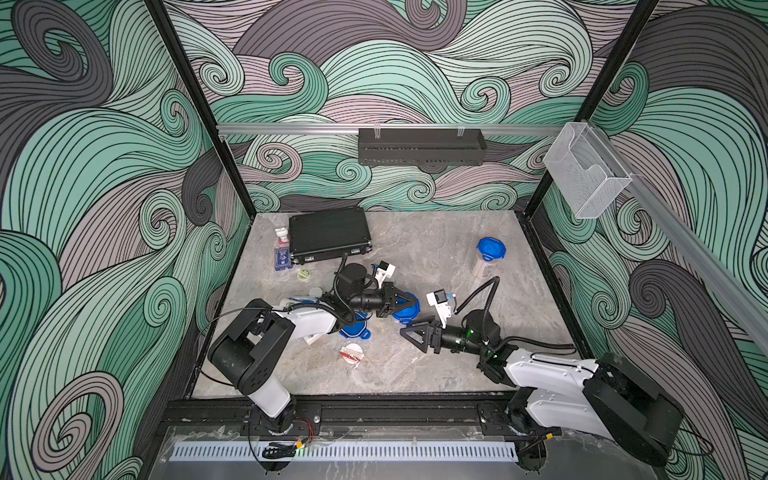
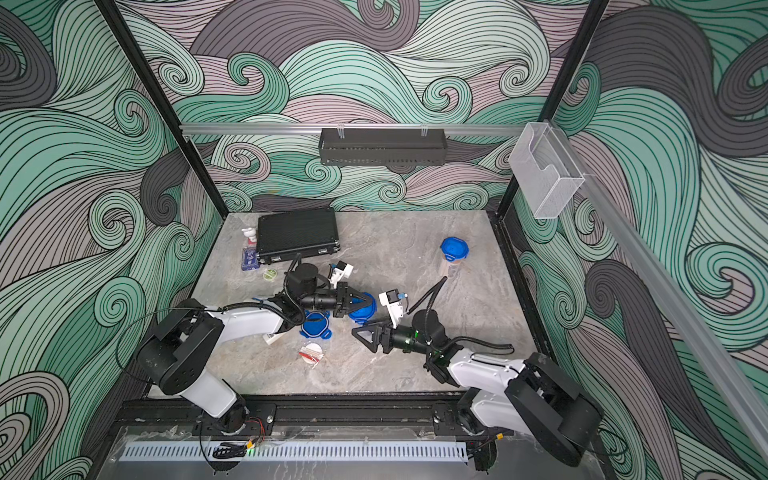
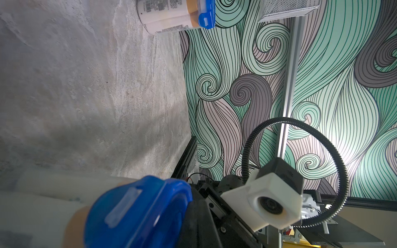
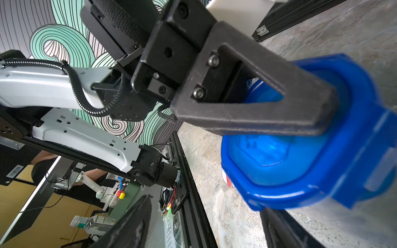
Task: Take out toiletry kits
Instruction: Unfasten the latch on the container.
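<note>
Reaching in from the side near the middle of the table point(image 1: 436, 374), the left gripper point(image 1: 406, 305) has its jaws pressed together on the rim of the blue lid point(image 4: 300, 163) that closes a clear tub point(image 3: 43, 206). In the right wrist view its triangular fingers point(image 4: 247, 120) lie flat against each other where they meet the lid. The tub stands on the table, and pale bottle shapes with an orange band show blurred through its wall. The right gripper point(image 1: 409, 337) hovers just beside this tub on the robot's side, its jaws spread wide with nothing between them. A second tub point(image 1: 487, 262) stands upright, well apart toward the far right of the table, with its own blue lid on; the white bottles point(image 3: 169, 12) inside it have orange-gold caps. A loose blue lid point(image 1: 355, 331) lies flat on the table, partly under the left forearm, and a round white packet point(image 1: 351, 353) lies just in front of it. Some wrapped pieces point(image 1: 301, 298) sit beside the left arm, too hidden to name. At the far left a black ribbed case point(image 1: 328, 232) lies shut, with a pump bottle point(image 1: 282, 249) just beside it and a small green disc point(image 1: 304, 274) near both.
</note>
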`<state>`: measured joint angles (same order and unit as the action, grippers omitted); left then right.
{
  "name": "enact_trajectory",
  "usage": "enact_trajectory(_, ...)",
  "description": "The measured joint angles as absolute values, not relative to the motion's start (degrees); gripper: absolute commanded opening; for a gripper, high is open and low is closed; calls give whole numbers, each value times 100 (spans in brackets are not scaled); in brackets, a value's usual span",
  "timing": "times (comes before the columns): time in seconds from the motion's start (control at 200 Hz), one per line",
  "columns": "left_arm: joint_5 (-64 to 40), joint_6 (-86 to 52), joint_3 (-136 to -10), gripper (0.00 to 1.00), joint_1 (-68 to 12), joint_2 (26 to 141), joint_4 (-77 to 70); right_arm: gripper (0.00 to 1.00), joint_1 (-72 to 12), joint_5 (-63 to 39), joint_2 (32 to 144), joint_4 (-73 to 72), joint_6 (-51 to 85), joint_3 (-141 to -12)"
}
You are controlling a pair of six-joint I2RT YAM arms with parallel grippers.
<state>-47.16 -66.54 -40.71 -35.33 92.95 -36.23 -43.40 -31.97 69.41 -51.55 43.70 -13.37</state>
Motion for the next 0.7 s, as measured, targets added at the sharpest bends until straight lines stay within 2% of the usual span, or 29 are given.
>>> enact_trajectory(0.7,-4628,-6536,-4071,0,-3651,9323,-3538,83,-4305,-3658,7183,-5765,4095,-1160)
